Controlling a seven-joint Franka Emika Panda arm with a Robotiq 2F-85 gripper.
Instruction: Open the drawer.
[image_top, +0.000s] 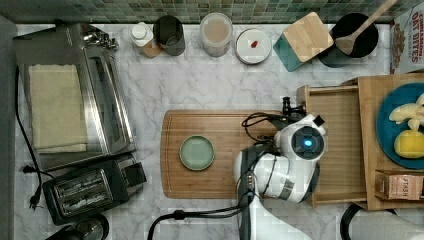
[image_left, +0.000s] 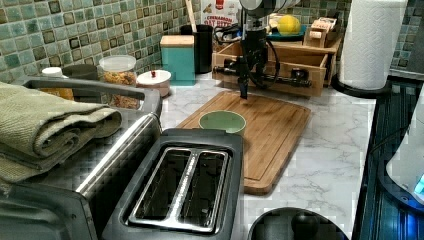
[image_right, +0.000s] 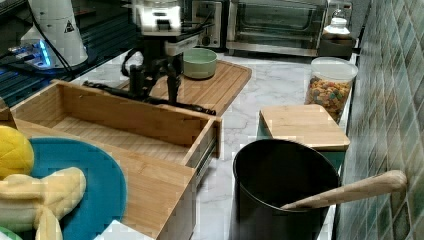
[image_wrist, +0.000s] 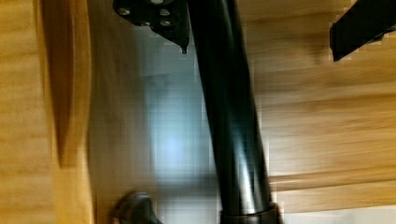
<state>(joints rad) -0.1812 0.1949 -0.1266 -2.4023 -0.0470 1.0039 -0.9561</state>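
One drawer (image_right: 125, 120), pulled well out of its bamboo unit (image_top: 367, 145); in the top view it lies at the right of the counter (image_top: 210, 85), its open box between the unit and the cutting board (image_top: 220, 150). One black bar handle (image_right: 150, 99) runs across the drawer front on two posts.

One gripper (image_right: 155, 85) reaches down at the handle; in the right view its two fingers (image_right: 172, 85) stand spread, one on each side of the bar; in the wrist view the bar (image_wrist: 229, 116) runs between the two finger tips with a gap at either side, so the fingers straddle it and do not pinch it.

One cutting board, just beside the drawer front; one green bowl (image_top: 197, 152) on it, towards the top view's left.

Along the tiled wall, in the top view: one small bottle (image_top: 142, 37), one dark jar (image_top: 169, 34), one cereal jar (image_top: 216, 33), one white lidded dish (image_top: 253, 45), one teal box with wood lid (image_top: 303, 40), one black pot (image_top: 352, 37) holding one wooden spoon (image_top: 367, 25).

At the top view's left: one toaster oven (image_top: 100, 90) with one folded towel (image_top: 55, 107) on top; one two-slot toaster (image_top: 90, 187) nearer.

On the unit: one blue plate (image_top: 387, 125), one lemon (image_top: 409, 144).
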